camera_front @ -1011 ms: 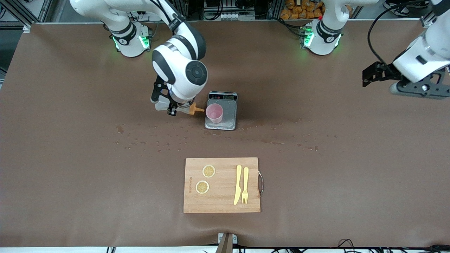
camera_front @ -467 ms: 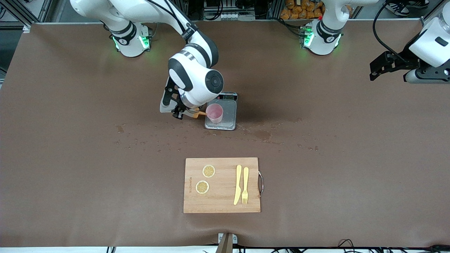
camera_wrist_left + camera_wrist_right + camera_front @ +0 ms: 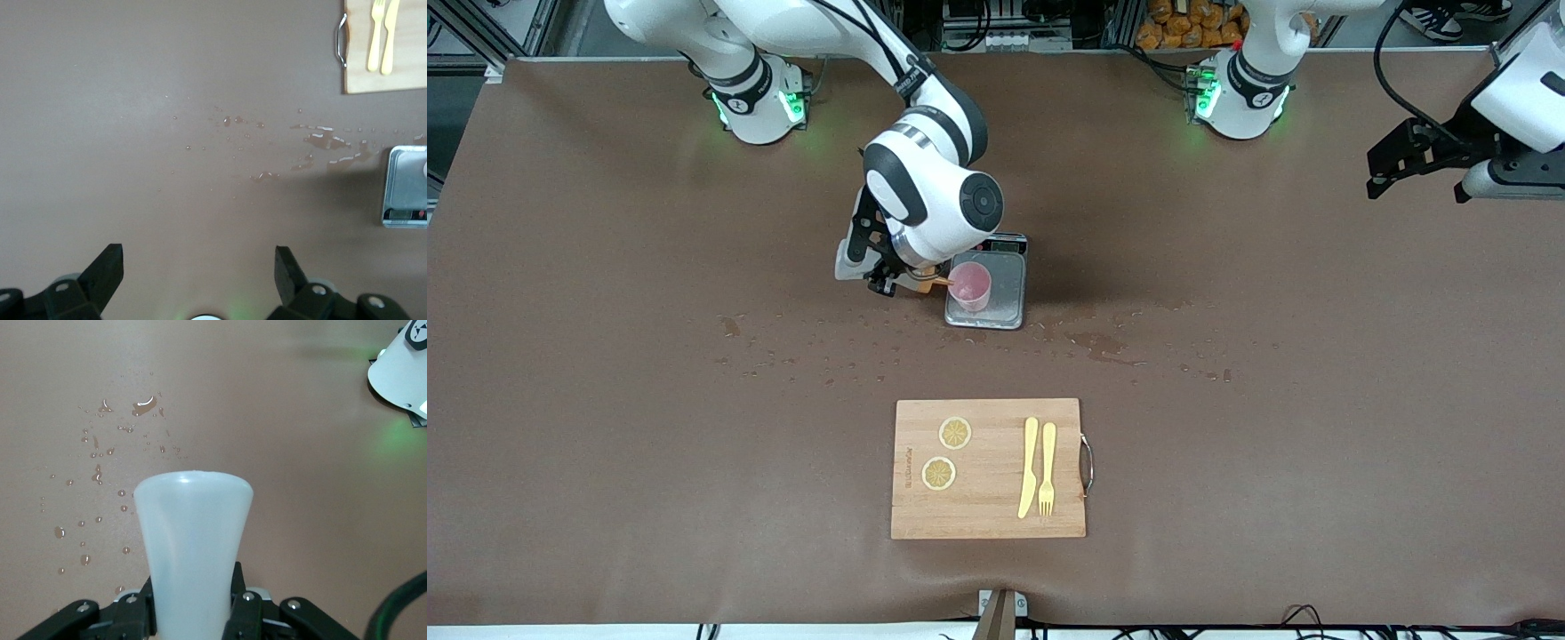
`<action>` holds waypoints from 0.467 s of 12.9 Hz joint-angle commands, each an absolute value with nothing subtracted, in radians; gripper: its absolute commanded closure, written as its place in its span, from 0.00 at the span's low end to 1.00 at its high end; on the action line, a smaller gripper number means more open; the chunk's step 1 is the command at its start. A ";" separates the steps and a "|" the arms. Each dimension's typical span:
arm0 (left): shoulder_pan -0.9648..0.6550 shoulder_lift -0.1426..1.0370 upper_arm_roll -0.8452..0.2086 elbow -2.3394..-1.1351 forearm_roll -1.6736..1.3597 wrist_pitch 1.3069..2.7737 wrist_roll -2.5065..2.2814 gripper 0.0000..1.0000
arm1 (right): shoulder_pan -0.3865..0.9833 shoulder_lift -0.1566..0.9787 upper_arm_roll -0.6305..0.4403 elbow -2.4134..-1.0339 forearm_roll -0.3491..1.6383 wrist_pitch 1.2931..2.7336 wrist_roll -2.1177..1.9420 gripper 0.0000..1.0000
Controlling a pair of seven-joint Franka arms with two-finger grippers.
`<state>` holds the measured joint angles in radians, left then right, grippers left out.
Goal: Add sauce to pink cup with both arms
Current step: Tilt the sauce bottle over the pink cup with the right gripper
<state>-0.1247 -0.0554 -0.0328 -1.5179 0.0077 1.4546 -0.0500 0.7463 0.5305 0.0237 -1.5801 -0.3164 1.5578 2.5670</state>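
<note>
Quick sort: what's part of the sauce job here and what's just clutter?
In the job:
- bottle, tipped, held by right gripper, nozzle at the cup rim
- pink cup, on the scale
- left gripper, open, waiting over the left arm's end of the table

Lying about:
- board with two lemon slices, knife, fork
- drops on the table

Whitish sauce bottle [image 3: 192, 553] tipped sideways, orange nozzle at rim of upright pink cup [image 3: 970, 285]

A small metal scale [image 3: 996, 302] sits mid-surface [image 3: 605, 400], with wet droplets [image 3: 783, 360] scattered nearer the camera. Nearer still, a wooden cutting board [image 3: 989, 516] carries two lemon slices [image 3: 955, 433], a yellow knife [image 3: 1029, 467] and a fork [image 3: 1048, 468].
</note>
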 commanded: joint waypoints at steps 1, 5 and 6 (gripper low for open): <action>-0.107 -0.054 -0.048 -1.496 0.019 1.430 -0.012 0.00 | 0.762 0.531 0.014 -1.555 -0.341 1.529 2.573 0.92; -0.106 -0.060 -0.041 -1.497 0.028 1.428 0.003 0.00 | 0.739 0.511 0.012 -1.551 -0.328 1.534 2.519 1.00; -0.103 -0.060 -0.038 -1.497 0.028 1.428 0.005 0.00 | 0.714 0.493 0.014 -1.552 -0.318 1.540 2.502 1.00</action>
